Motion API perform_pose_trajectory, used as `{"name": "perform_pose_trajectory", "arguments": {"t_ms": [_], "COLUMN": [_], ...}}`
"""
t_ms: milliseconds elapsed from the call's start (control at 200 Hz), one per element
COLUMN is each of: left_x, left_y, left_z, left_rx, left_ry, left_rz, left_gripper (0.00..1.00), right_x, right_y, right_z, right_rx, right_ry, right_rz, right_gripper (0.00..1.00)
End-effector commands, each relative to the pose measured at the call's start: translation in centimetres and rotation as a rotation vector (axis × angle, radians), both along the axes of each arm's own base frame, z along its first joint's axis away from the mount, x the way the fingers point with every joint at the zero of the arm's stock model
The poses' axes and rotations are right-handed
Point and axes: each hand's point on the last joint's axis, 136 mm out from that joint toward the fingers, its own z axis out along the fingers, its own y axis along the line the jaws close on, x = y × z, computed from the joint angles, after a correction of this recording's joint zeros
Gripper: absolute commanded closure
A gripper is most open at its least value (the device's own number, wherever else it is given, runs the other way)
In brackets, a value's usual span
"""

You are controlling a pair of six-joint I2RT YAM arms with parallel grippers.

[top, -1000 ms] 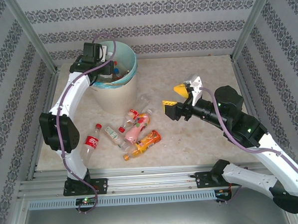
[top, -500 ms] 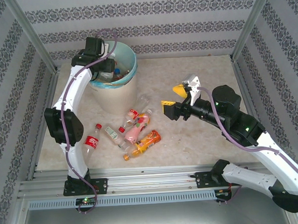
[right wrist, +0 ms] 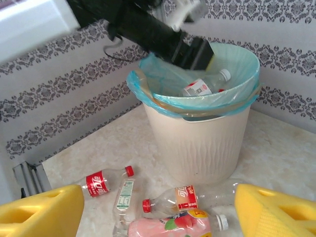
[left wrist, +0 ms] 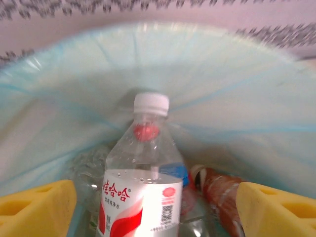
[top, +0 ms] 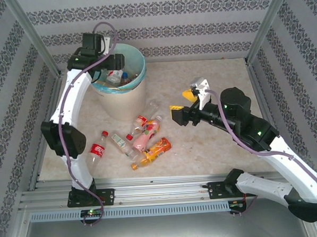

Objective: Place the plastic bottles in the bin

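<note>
We show left gripper (left wrist: pixel 158 202) spread at bin (left wrist: pixel 237 84), white-capped bottle (left wrist: pixel 148 168) between its pads (left wrist: pixel 34 207), touching neither, right gripper (right wrist: pixel 158 210) also spread.

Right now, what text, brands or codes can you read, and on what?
"娃哈哈" in red, on the white-capped bottle in the bin; the small print and QR code beside it are unreadable.
Red-label bottle outside the bin: white script, too blurred to read.
Other bottles: labels too small to read.
</note>
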Motion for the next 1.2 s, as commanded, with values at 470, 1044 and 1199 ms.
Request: {"name": "perform_pose_trajectory", "arguments": {"t_ms": [470,1044,1199], "left_x": [-16.4,-26.7,-27.6], "left_y": [0.5,0.4,0.6], "left_z": [13.6,-0.5,-2.5], "left_rx": [-0.086,-0.115,-0.120], "left_ry": [-0.528,-0.251,-0.204], "left_rz": [-0.134,-0.210,-0.197], "left_gripper": [0.12,0.11,0.11], "right_x": [2.6,-3.7,-2.9], "right_y": [3.4,9.2,10.0], "right_z": [-13.3,-23.1,-26.1], "right_rx": [-0.236,-0.908,-1.011], "right_ry": [0.521,-0.090,-0.071], "right_rz": [-0.100,0.747,0.867], "right_gripper": [0.24,0.03,0.05]}}
